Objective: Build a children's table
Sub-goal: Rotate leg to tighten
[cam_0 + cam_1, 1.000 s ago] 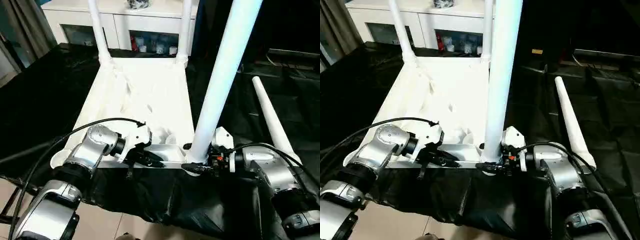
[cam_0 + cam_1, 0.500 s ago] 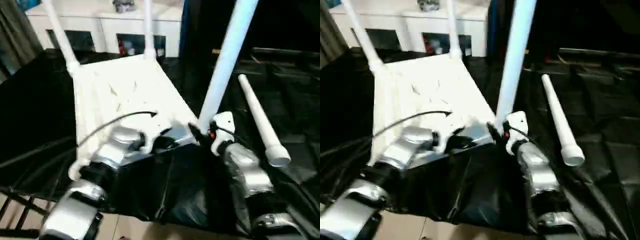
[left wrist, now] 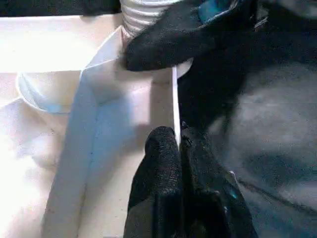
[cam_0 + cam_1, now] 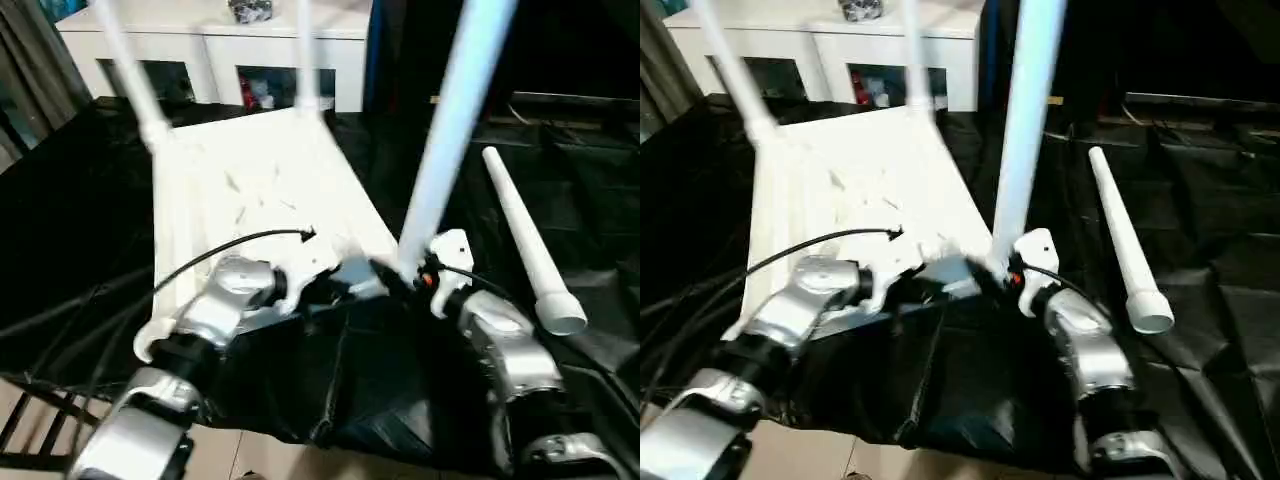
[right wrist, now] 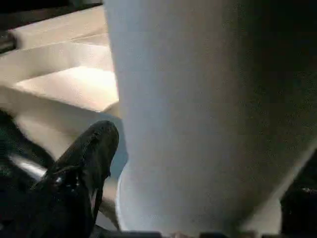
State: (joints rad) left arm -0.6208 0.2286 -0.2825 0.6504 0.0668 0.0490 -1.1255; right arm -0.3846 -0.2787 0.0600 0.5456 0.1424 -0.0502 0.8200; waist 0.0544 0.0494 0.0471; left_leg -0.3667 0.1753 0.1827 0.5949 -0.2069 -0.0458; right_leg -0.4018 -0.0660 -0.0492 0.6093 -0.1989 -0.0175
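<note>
A white plastic rectangular tabletop (image 4: 260, 190) lies upside down on a bench covered in black cloth (image 4: 90, 230), its ribbed underside facing up. 2 thin white cylindrical legs (image 4: 135, 75) already stand upright in the far corner sockets, in front of a white glass-door cabinet (image 4: 220, 50). A 3rd white leg (image 4: 450, 130) stands nearly upright in the near corner socket on the robot's right side, leaning slightly. A 4th white leg (image 4: 525, 245) lies loose on the black cloth, to the right of the tabletop and apart from it. The left hand (image 3: 178, 148) is pinched closed on the thin near rim of the tabletop, steadying it. The right hand (image 4: 400, 285) sits at the base of the 3rd leg; the right wrist view shows one black finger (image 5: 91, 151) beside the leg with a gap between them, so this hand appears to be spread and not clamping the leg. The step in hand looks like seating the 3rd leg into its socket. The next move likely calls for a fresh grasp low on that leg to turn it in further or check that it is firm, while the left hand holds the tabletop steady; after that the loose 4th leg needs fetching for the near left socket (image 4: 150, 340).
</note>
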